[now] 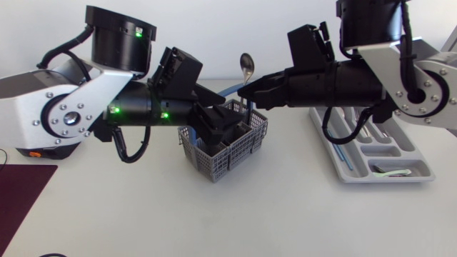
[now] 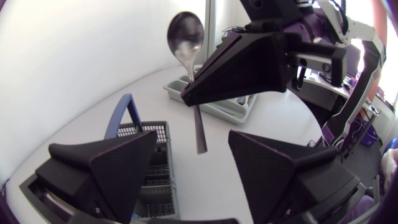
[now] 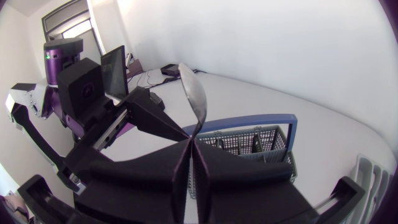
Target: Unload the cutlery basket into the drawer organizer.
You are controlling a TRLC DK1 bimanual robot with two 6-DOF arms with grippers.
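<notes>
Since the spoon [image 1: 246, 66] looks light, stiff and slick, its flat handle is the sound hold: the right gripper [image 1: 243, 91] pinches it there, just above the basket [image 1: 225, 146] at its one o'clock; the left gripper [image 2: 193, 140] gapes empty.

Left gripper [image 1: 218, 128] angled downward at mid-table, fingers spread wide. Right arm extends level toward centre, right gripper [image 1: 245, 91] pinched tight on a spoon [image 1: 246, 68] handle.
</notes>
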